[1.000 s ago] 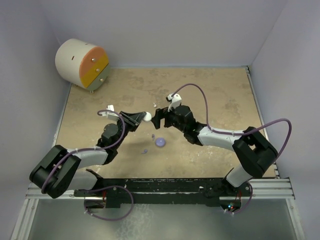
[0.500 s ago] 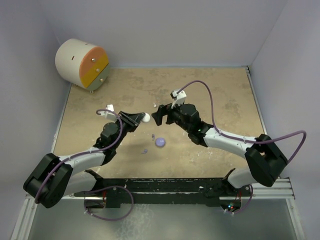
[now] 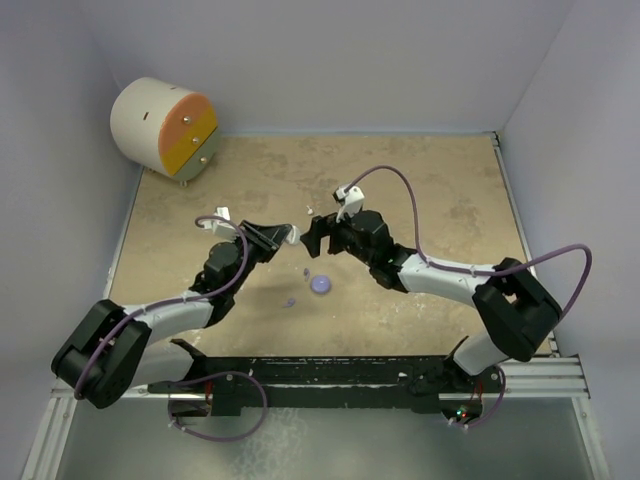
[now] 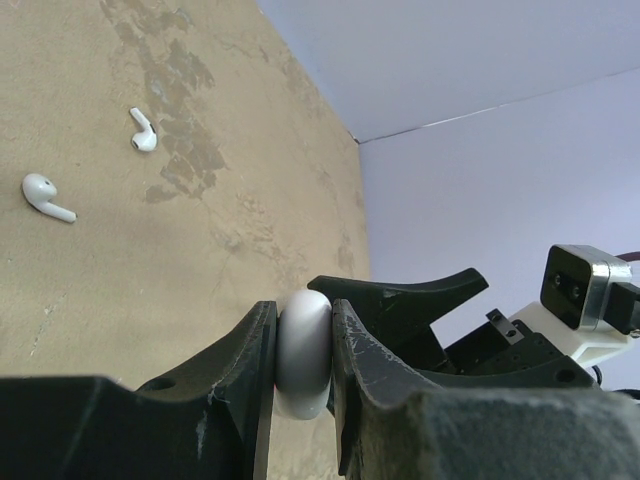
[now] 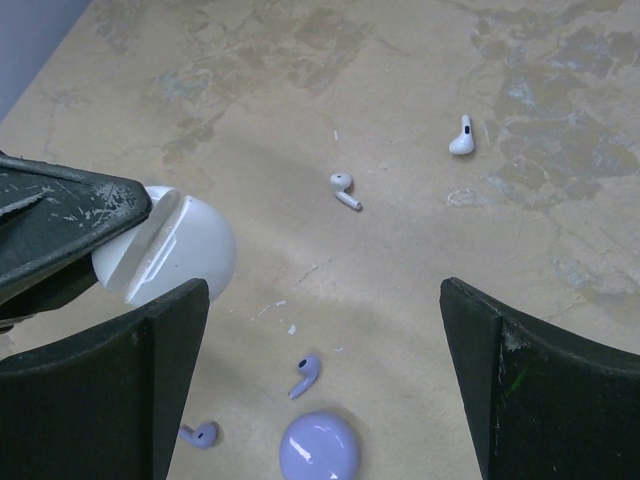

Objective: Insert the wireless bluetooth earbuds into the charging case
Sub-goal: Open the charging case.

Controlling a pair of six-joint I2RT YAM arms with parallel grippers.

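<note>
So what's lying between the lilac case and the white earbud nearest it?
A lilac earbud, closer to the lilac case than to that white earbud. The right wrist view shows it.

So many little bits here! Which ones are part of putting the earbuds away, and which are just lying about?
Part of the job: white case, clamped in the left pincer; open right pincer; lilac case; white earbuds; lilac earbuds.

Just lying about: round cream drum with an orange and yellow front, far left corner.

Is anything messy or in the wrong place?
Yes. Two white earbuds and two lilac earbuds lie scattered on the table, none inside a case. The left gripper holds the white case.
</note>
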